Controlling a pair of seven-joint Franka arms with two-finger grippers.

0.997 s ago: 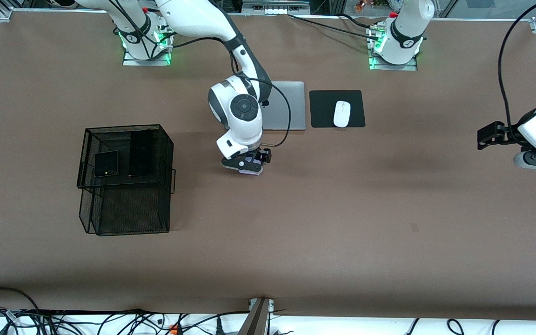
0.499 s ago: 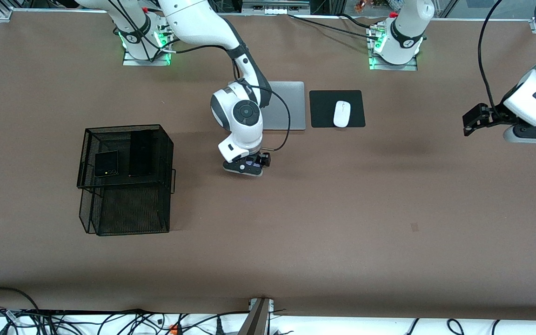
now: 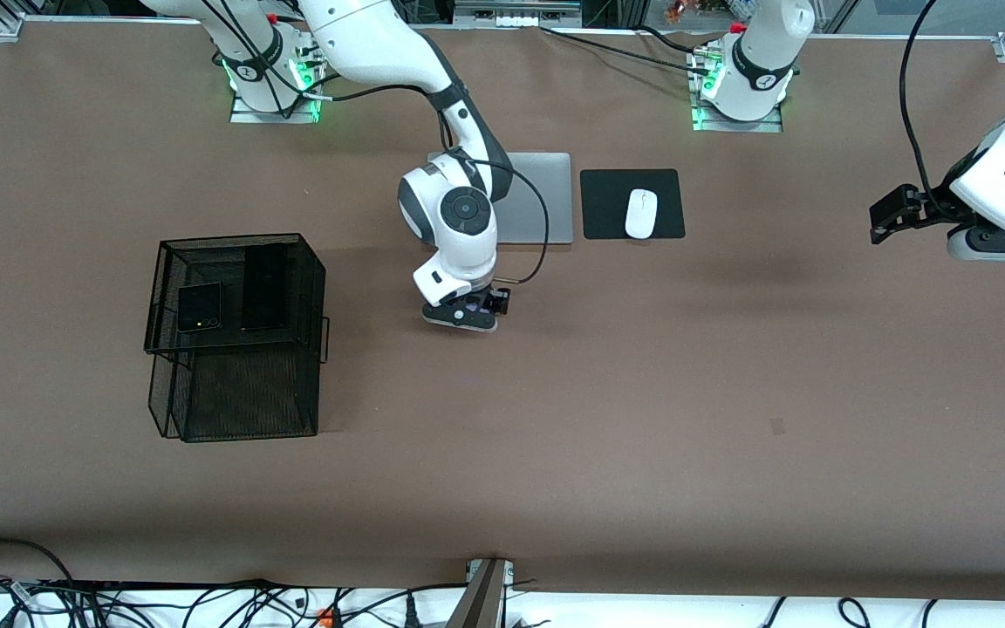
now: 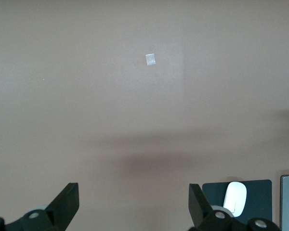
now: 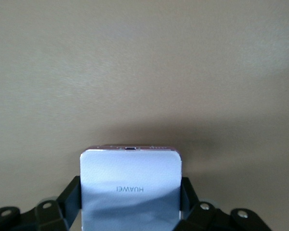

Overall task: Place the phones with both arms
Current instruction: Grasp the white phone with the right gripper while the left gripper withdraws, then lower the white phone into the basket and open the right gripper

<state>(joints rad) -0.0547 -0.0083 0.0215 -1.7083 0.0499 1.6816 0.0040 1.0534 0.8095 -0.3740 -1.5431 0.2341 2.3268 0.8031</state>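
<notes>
The pale lilac-white phone (image 5: 130, 185) sits between the fingers of my right gripper (image 5: 130, 188), which is shut on its two side edges. The gripper (image 3: 461, 317) is low over the table, just nearer the front camera than the laptop. I cannot tell whether the phone has left the table. A small squarish black phone (image 3: 199, 307) and a long slim black phone (image 3: 264, 286) lie on top of the black mesh basket (image 3: 236, 397). My left gripper (image 3: 879, 220) hangs open and empty over bare table at the left arm's end; the left wrist view shows its jaws wide apart (image 4: 133, 197).
A silver laptop (image 3: 546, 196) lies mid-table near the robots' bases. Beside it, toward the left arm's end, is a black mouse pad (image 3: 668, 187) with a white mouse (image 3: 640, 213). A small pale square mark (image 4: 151, 59) is on the brown table.
The right gripper's fingers have closed on the lilac-white phone. The left arm has swung farther from the front camera, its gripper still open.
</notes>
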